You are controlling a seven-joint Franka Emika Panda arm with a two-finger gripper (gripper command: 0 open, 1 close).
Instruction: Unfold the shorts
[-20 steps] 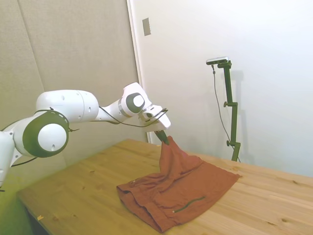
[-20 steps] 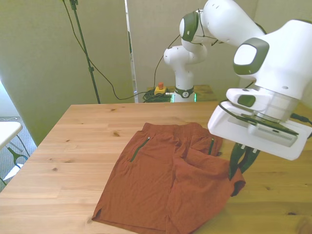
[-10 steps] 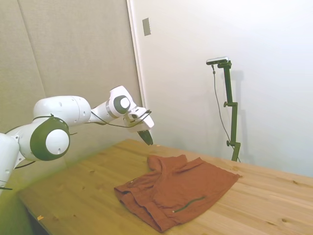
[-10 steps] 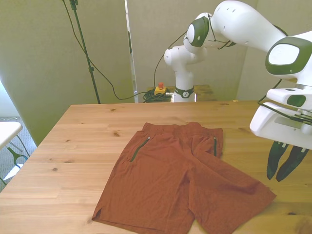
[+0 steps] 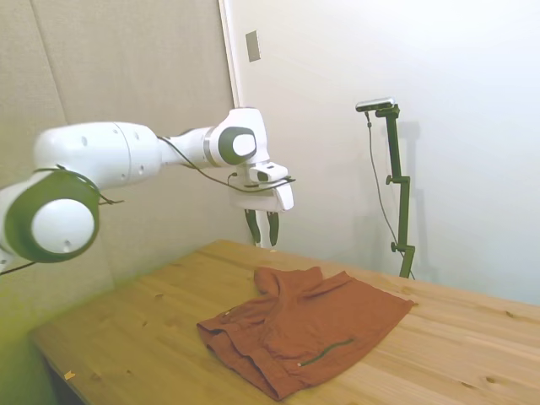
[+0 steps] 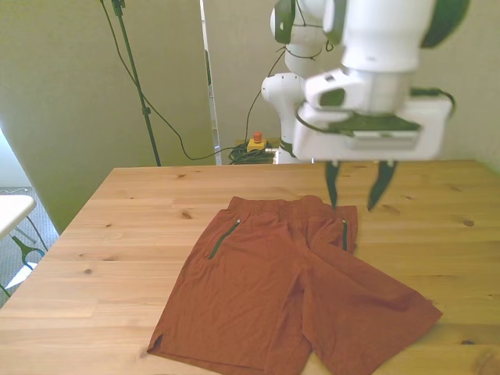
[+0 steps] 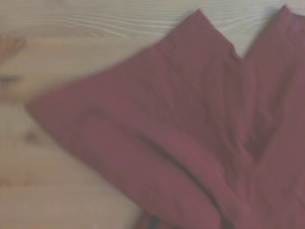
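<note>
Shorts [image 6: 289, 297] lie spread flat on the wooden table [image 6: 125, 226], both legs apart, waistband toward the far edge, dark zip lines showing on each side; gripper [image 6: 358, 185] hangs in the air above the waistband — fingers spread wide, holding nothing, well clear of the cloth; wrist view blurred — rust cloth [image 7: 190, 143] over pale wood.

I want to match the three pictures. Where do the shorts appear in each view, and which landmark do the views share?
Side view: the shorts lie on the table, lower middle, below the open gripper.
Front view: the shorts lie spread flat at lower centre, waistband toward the far edge.
Wrist view: the shorts fill most of the blurred picture.
Shared landmark: the wooden table.
</note>
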